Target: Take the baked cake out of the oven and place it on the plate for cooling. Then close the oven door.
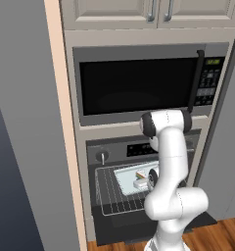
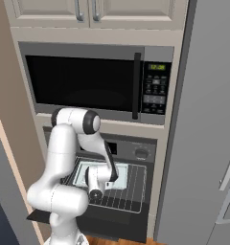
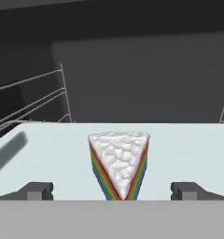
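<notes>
In the left base view, the oven (image 1: 139, 181) sits at lower centre with its oven door (image 1: 139, 228) dropped open; a pale tray (image 1: 127, 179) rests on the wire rack (image 1: 109, 196), the cake (image 1: 141, 175) just left of the white arm.

In the right base view, the gripper (image 2: 98, 178) reaches over the tray (image 2: 83, 173) at lower centre, under the microwave (image 2: 88, 81).

In the hand view, the gripper (image 3: 115, 191) is released, its fingertips (image 3: 37, 190) spread wide at the bottom, the white-frosted, rainbow-layered cake (image 3: 119, 165) centred between them on the tray (image 3: 53, 158). Bare tray flanks the slice; rack wires (image 3: 39, 100) rise at upper left.
</notes>
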